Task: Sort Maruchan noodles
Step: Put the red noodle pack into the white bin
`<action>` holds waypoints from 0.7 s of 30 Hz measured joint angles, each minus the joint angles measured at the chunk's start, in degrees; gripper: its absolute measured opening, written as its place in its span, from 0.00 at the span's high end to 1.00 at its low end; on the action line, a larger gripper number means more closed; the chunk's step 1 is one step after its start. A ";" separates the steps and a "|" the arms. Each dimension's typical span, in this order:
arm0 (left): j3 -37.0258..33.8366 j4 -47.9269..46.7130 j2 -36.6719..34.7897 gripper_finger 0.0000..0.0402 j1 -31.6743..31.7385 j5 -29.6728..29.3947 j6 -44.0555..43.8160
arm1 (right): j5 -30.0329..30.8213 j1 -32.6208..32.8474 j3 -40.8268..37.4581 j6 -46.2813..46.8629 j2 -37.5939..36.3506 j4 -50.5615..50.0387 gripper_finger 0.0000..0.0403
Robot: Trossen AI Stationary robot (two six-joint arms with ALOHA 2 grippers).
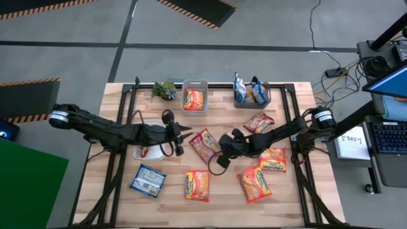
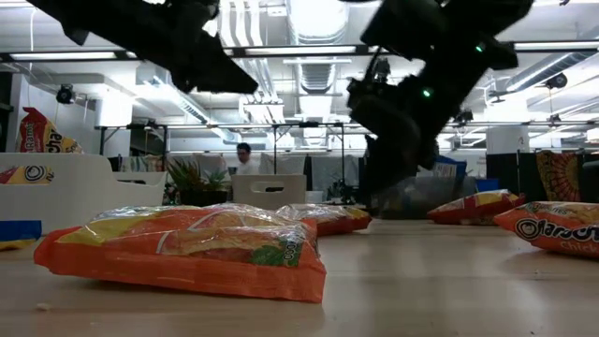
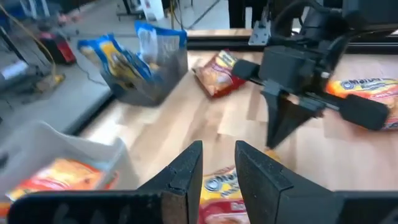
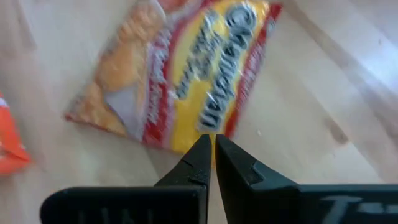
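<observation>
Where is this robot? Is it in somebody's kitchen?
No, it looks like a lab or workshop: a wooden table on a grey floor with hazard stripes, ceiling strip lights, and a person among desks behind.

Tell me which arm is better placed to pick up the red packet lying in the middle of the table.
Probably right: the right gripper hangs at the edge of the red packet, fingers nearly shut. The left gripper is close too, but beside its far corner.

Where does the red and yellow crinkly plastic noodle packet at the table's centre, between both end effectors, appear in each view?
High view: the red and yellow packet lies centre.
Low view: cannot tell which packet it is.
Left wrist view: bottom edge, between the fingers.
Right wrist view: fills the centre.
Shared landmark: the right end effector, beside it.
</observation>
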 joint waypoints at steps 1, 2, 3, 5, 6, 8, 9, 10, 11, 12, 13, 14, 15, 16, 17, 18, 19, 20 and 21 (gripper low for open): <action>0.26 -0.04 0.69 0.80 -0.02 0.04 -1.46 | 0.01 -0.21 -0.67 -0.38 -0.25 0.58 0.97; 0.68 0.05 1.26 0.79 -0.02 0.04 -2.85 | 0.07 -0.36 -1.22 -1.04 -0.46 1.76 0.97; 1.27 0.18 1.99 0.77 0.00 0.02 -4.29 | 0.08 -0.48 -1.87 -1.64 -0.82 3.05 0.97; 2.30 0.34 3.71 0.74 0.02 0.02 -6.99 | 0.11 -0.66 -3.21 -3.26 -1.32 5.28 0.97; 2.70 0.03 4.71 0.71 0.04 0.00 -8.35 | 0.10 -0.68 -3.77 -3.71 -1.41 6.94 0.97; 4.03 0.14 7.25 0.66 0.04 -0.01 -10.83 | 0.06 -0.71 -5.16 -4.62 -1.75 8.82 0.97; 4.47 0.18 8.44 0.63 0.04 -0.07 -11.67 | 0.05 -0.71 -5.69 -5.27 -1.82 10.01 0.97; 4.99 -0.08 9.73 0.60 0.04 -0.44 -12.33 | 0.05 -0.73 -6.25 -5.83 -1.83 11.71 0.97; 5.75 -0.06 11.30 0.58 0.08 -0.89 -12.97 | 0.05 -0.92 -6.81 -6.70 -1.87 13.14 0.97; 6.48 -0.13 12.65 0.55 0.11 -1.15 -13.49 | 0.05 -1.13 -7.34 -7.24 -1.91 14.37 0.97; 7.06 -1.17 13.76 0.53 0.13 -1.45 -13.97 | -0.19 -1.37 -7.62 -7.64 -1.79 15.59 0.97; 7.80 -2.70 14.93 0.51 0.22 -1.82 -14.57 | -0.43 -1.57 -7.72 -8.03 -1.43 17.32 0.97; 8.89 -3.66 16.13 0.49 0.40 -1.88 -15.11 | -1.33 -1.80 -7.80 -8.54 -1.29 18.70 0.97; 9.92 -5.18 17.11 0.47 0.49 -2.01 -15.85 | -2.36 -1.93 -7.97 -9.32 -0.93 19.89 0.97; 10.73 -7.66 17.87 0.46 0.70 -2.32 -16.57 | -3.56 -1.95 -8.00 -10.25 -0.18 21.85 0.97; 11.70 -9.96 18.67 0.45 0.96 -2.66 -17.08 | -4.93 -1.94 -7.97 -10.93 0.50 23.84 0.97; 12.91 -11.49 19.73 0.44 1.27 -2.78 -17.46 | -5.67 -1.89 -8.00 -11.48 1.06 24.48 0.97; 13.90 -12.83 20.55 0.43 1.49 -2.79 -17.71 | -6.05 -1.82 -8.16 -11.85 1.67 25.15 0.97; 14.53 -14.89 20.93 0.42 1.69 -2.92 -17.88 | -6.37 -1.82 -8.09 -12.09 2.42 26.16 0.97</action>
